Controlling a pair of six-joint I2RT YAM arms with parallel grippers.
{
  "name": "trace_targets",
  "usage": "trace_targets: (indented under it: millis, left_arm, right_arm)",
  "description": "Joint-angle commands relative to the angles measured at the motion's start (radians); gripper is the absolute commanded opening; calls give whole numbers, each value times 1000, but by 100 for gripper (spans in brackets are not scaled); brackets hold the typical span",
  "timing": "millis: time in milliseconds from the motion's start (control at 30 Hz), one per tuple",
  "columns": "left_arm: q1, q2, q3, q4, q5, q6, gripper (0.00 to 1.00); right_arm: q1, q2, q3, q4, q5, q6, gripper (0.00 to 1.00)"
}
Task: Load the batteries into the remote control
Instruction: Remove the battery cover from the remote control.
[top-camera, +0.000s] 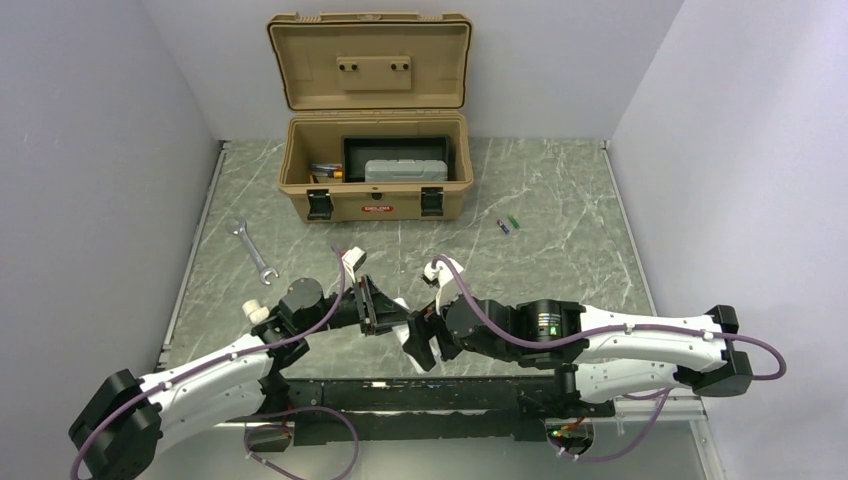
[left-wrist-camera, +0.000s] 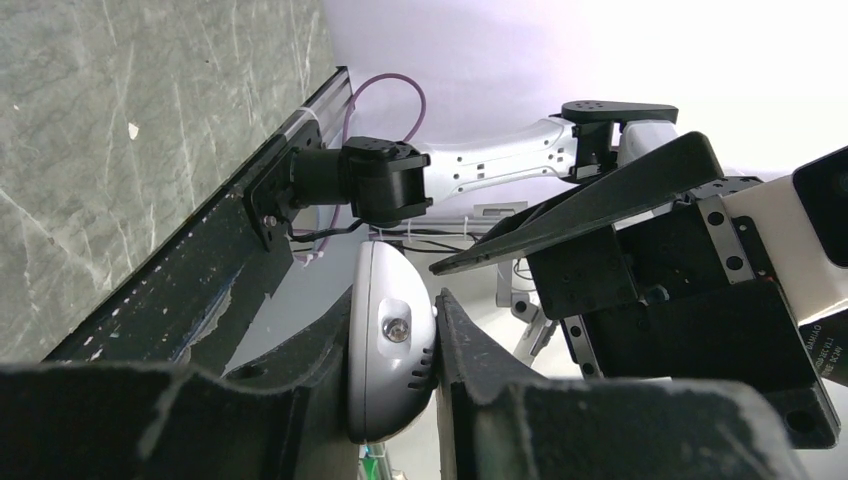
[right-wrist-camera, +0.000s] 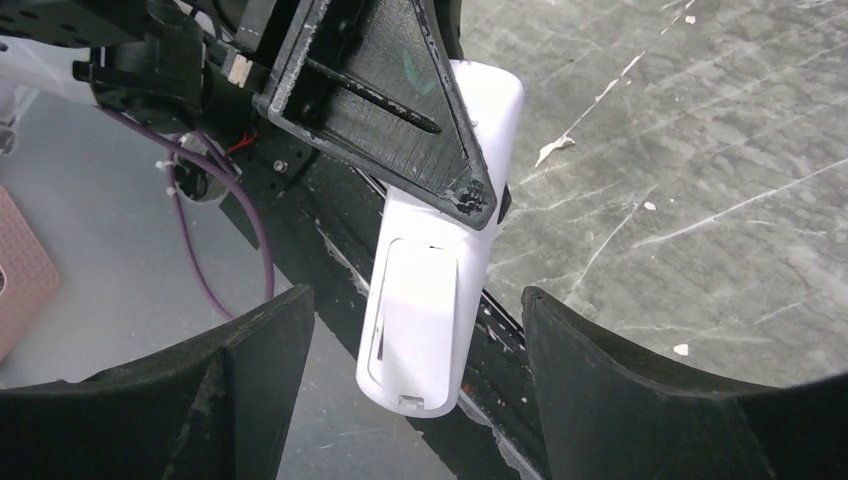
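Barely started: my left end effector (left-wrist-camera: 395, 300) grips remote control (right-wrist-camera: 430, 320), right end effector (right-wrist-camera: 415, 300) released; both batteries (top-camera: 509, 224) loose on surface (top-camera: 560, 200) toward far edge.

grey marbled table (top-camera: 570, 260) with toolbox (top-camera: 375, 192), wrench (top-camera: 252, 250), two batteries (top-camera: 509, 224)

Toolbox (top-camera: 375, 195) stands at the far middle of the table (top-camera: 560, 250). The batteries (top-camera: 509, 224) lie side by side just off its front right corner, and the wrench (top-camera: 252, 250) lies off its front left corner. At the middle of the near edge, the left gripper (top-camera: 385, 305) and right gripper (top-camera: 420, 335) meet tip to tip. The remote control (right-wrist-camera: 440, 290) is clamped between the left gripper's fingers, and its free end lies between the right gripper's spread fingers, touching neither.
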Motion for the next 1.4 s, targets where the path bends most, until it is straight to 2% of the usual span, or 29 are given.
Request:
trace_targets:
  millis: [0, 200, 800, 1167, 1267, 1367]
  left_arm:
    - [-4, -20, 31, 16, -3, 26, 0]
    - [-3, -16, 32, 17, -4, 26, 0]
    - [-4, -4, 32, 38, -3, 16, 0]
    - [-4, 11, 33, 62, 2, 9, 0]
    - [-3, 16, 35, 69, 5, 7, 0]
    - [-4, 18, 37, 69, 7, 7, 0]
  right_arm:
    - [6, 8, -8, 26, -19, -12, 76]
    - [6, 5, -25, 22, -44, -12, 68]
    - [6, 37, -20, -38, -69, -31, 54]
    - [6, 44, -15, -62, -89, -40, 41]
    - [5, 38, -20, -64, -99, -45, 34]
    - [6, 39, -20, -71, -101, -47, 32]
